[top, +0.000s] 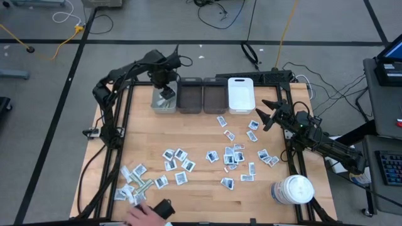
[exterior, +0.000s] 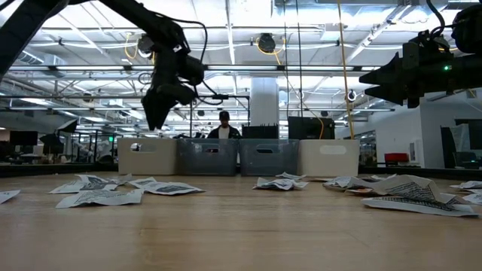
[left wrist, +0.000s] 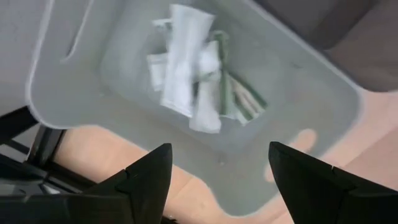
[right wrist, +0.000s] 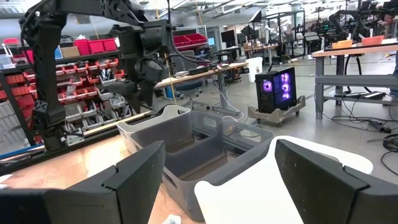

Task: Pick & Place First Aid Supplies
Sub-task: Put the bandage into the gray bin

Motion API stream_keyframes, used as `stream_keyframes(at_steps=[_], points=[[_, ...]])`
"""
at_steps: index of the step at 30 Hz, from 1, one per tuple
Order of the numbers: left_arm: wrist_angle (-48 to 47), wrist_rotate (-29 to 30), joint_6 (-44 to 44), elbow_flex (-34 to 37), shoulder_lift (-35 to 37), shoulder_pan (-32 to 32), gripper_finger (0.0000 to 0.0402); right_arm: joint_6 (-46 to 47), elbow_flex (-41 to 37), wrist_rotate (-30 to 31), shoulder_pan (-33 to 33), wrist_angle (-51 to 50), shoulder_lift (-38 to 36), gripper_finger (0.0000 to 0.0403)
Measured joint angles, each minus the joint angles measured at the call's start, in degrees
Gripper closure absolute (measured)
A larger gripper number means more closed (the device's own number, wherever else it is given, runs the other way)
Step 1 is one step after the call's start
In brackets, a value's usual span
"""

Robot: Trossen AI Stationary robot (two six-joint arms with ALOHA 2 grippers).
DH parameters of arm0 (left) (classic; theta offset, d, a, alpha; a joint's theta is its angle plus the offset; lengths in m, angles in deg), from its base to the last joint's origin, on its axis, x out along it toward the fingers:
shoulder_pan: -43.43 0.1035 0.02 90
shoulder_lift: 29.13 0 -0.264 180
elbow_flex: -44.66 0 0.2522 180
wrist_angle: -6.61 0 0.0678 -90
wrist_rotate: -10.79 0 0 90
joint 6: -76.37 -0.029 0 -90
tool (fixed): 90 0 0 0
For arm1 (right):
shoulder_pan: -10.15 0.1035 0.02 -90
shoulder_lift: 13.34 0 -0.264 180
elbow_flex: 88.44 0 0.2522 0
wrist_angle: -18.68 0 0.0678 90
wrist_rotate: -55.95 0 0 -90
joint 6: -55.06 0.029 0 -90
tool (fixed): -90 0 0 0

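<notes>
Many small white sachets with dark print (top: 229, 156) lie flat and scattered over the wooden table, also seen in the low view (exterior: 98, 197). Some pale greenish strips (top: 142, 187) lie near the table's near left corner. My left gripper (top: 166, 91) hangs open above the leftmost pale bin (top: 164, 100), pointing down into it; white sachets and greenish strips (left wrist: 193, 78) lie on that bin's floor (left wrist: 292, 93). My right gripper (top: 269, 114) is open, raised above the table's right side, facing the row of bins (right wrist: 186, 149).
Along the far edge stand the pale bin, two dark grey bins (top: 202, 95) and a white bin (top: 240, 95). A white round jar (top: 293, 190) sits at the near right corner. A person's hand (top: 139, 215) and a dark object (top: 164, 208) are at the near left edge.
</notes>
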Motion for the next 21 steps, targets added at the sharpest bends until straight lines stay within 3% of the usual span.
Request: stream_keyframes(at_steps=[9,21], points=[[-0.6,0.4,-0.6,0.0,0.1,-11.1,0.0128,0.0,0.0,0.0,0.0,0.0,0.0,0.0105],[-1.4,0.3,-3.2,0.0,6.0,-30.4,0.0128,0.0,0.0,0.0,0.0,0.0,0.0,0.0105]])
